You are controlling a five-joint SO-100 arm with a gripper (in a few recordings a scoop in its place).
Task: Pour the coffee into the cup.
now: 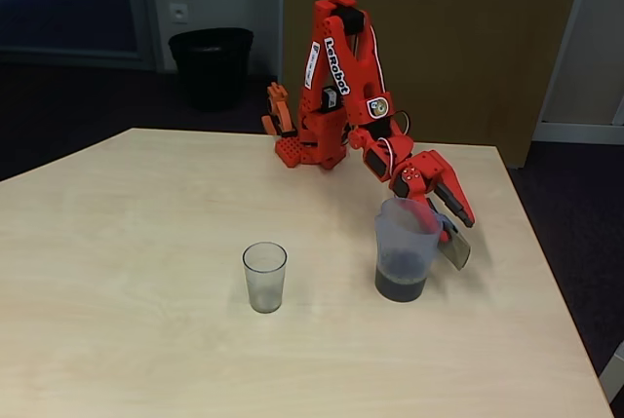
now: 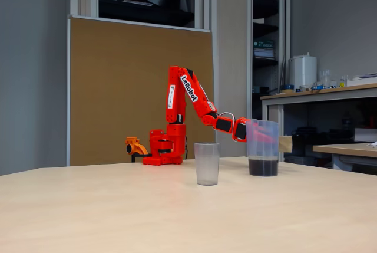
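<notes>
Cup (image 1: 264, 277) stands upright on the table (image 1: 127, 243), empty, at nine o'clock from the jug (image 1: 405, 247) of coffee (image 1: 401, 285), apart. Gripper (image 1: 447, 228) reaches the jug's three-o'clock side at its handle; whether closed, cannot tell.

Red arm (image 1: 336, 77) bolted at far table edge, upper link upright, forearm sloping down and forward toward right in both fixed views. Wrist (image 1: 409, 174) bent low, just above table height. Gripper (image 1: 450, 228) angled downward, jaws partly spread; whether they clamp anything cannot be told.
</notes>
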